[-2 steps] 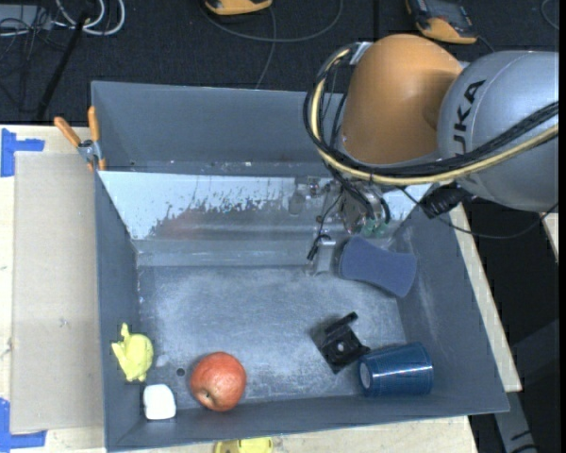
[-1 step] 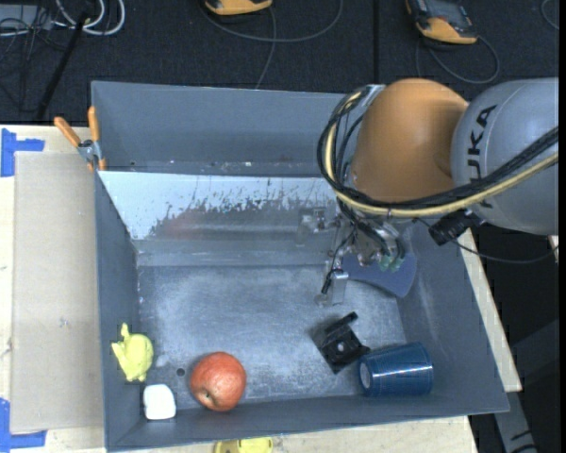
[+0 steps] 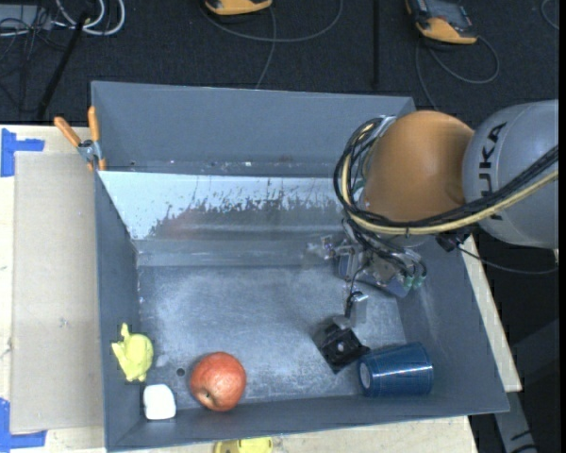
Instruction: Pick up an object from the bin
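Note:
My gripper [image 3: 370,272] hangs under the arm's orange cover at the right side of the bin, above the floor. Just below it on the floor lies a small black block [image 3: 340,346]. A dark blue cup [image 3: 397,369] rests on its side right of that block, near the bin's front right corner. The gripper is above and slightly behind both, with nothing visible in its grasp.
A red apple [image 3: 217,380], a small white piece [image 3: 158,401] and a yellow toy [image 3: 132,354] lie together at the front left corner. The arm and its cables reach in over the right wall.

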Motion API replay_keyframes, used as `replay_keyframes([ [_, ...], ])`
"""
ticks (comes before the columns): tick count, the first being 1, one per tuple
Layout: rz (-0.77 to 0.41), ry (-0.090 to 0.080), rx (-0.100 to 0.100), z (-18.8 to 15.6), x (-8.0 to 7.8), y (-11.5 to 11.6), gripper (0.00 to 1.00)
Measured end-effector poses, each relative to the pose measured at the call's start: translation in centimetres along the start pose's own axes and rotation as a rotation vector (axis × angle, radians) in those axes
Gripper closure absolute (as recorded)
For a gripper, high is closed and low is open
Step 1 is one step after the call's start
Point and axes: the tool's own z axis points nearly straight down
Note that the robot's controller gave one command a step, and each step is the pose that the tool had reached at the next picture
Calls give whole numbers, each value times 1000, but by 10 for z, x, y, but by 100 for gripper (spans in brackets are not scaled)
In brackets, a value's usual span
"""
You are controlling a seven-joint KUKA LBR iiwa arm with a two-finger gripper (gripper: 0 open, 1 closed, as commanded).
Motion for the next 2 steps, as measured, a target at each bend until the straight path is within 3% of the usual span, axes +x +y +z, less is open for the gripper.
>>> replay_keyframes([
  [1,128,0,0,27,15,-2,0],
  [2,177,-2,0,66,80,-7,0],
])
